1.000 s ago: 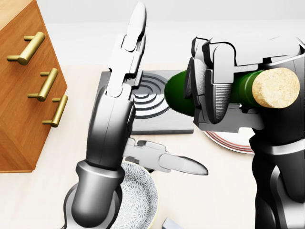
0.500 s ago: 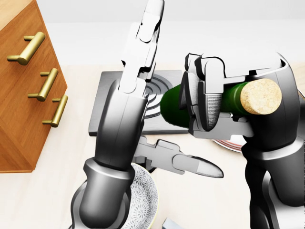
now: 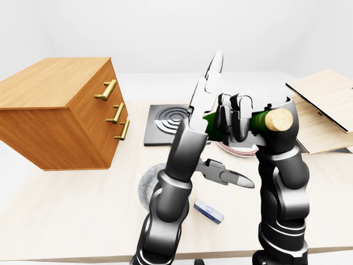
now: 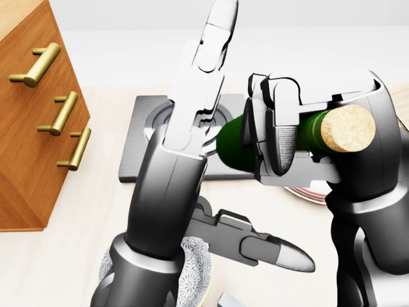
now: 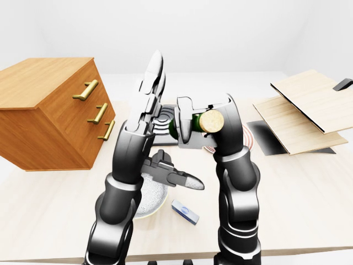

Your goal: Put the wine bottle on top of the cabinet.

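Sideways green cork-stoppered wine bottle

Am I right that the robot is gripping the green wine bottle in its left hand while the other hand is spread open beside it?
Not quite: the wine bottle is gripped in the right hand, whose fingers close round its neck below the cork, as the head view shows. The one spread open beside it is the left hand, fingers pointing up.
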